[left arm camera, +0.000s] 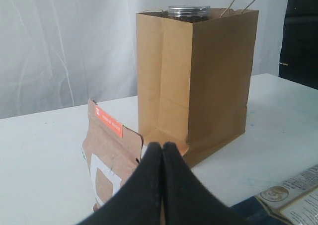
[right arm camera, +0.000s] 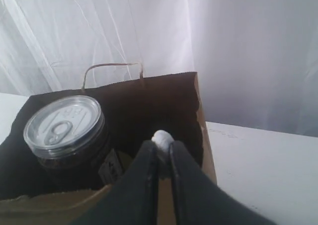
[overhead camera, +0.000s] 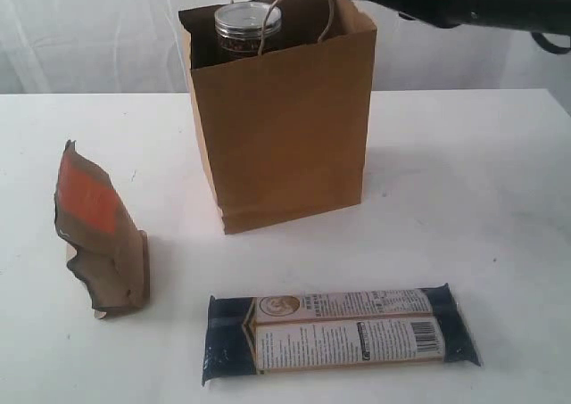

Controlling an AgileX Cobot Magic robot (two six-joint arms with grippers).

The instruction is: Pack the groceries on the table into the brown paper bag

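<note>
Two still on the table point(overhead camera: 500, 154): pouch point(overhead camera: 98, 234) at left, packet point(overhead camera: 339, 333) lower centre. Can point(overhead camera: 247, 20) sits inside the bag point(overhead camera: 285, 145), upper centre. My left claw point(left arm camera: 162, 150) is closed, empty; my right claw point(right arm camera: 162, 148) is also closed and empty, above the bag.

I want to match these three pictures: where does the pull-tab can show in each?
Exterior view: pull-tab can sticks out of the brown paper bag, upper middle.
Left wrist view: only its lid peeks over the bag's rim.
Right wrist view: seen from above, standing inside the bag.
Shared landmark: that bag.
</note>
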